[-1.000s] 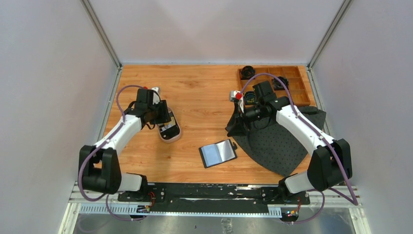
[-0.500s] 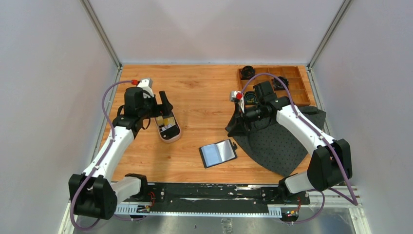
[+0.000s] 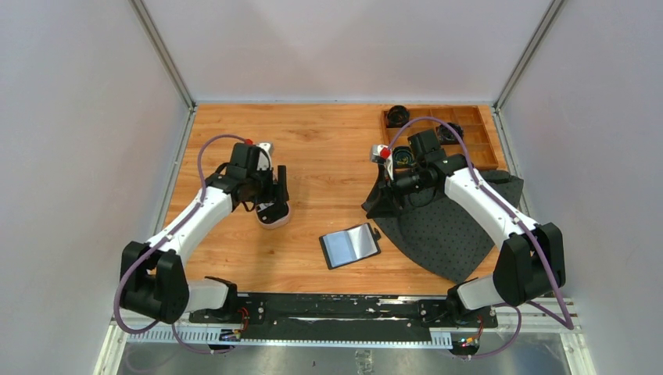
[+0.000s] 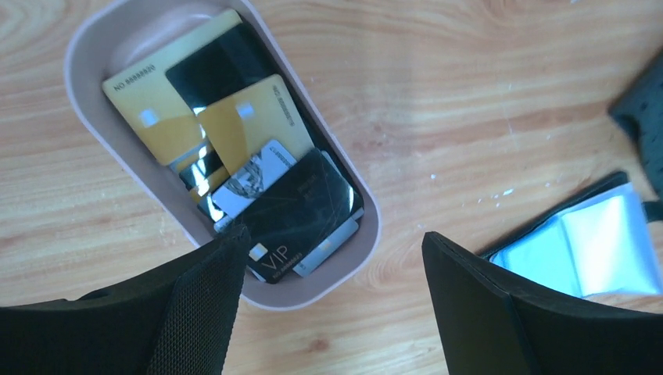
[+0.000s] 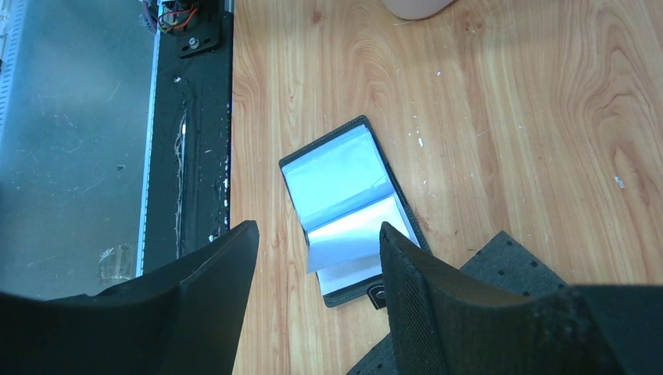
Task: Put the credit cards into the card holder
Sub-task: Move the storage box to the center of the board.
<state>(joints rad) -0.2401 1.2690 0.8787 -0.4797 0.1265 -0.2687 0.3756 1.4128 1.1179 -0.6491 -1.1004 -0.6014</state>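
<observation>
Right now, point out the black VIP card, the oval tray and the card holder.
black VIP card [image 4: 303,209]: left wrist view, middle of its face.
oval tray [image 4: 82,84]: left wrist view, bare left wall.
card holder [image 5: 344,199]: right wrist view, its open inner sleeves.

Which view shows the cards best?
Left wrist: gold, black and white cards lie stacked in the tray, print readable. Top view: left gripper hides most of them. Right wrist: only the tray's rim, no cards.

Left gripper [image 4: 332,250], jaws apart and empty, hangs well left of the card holder [image 3: 349,245]; right gripper [image 5: 317,234], likewise parted, just behind it.
</observation>
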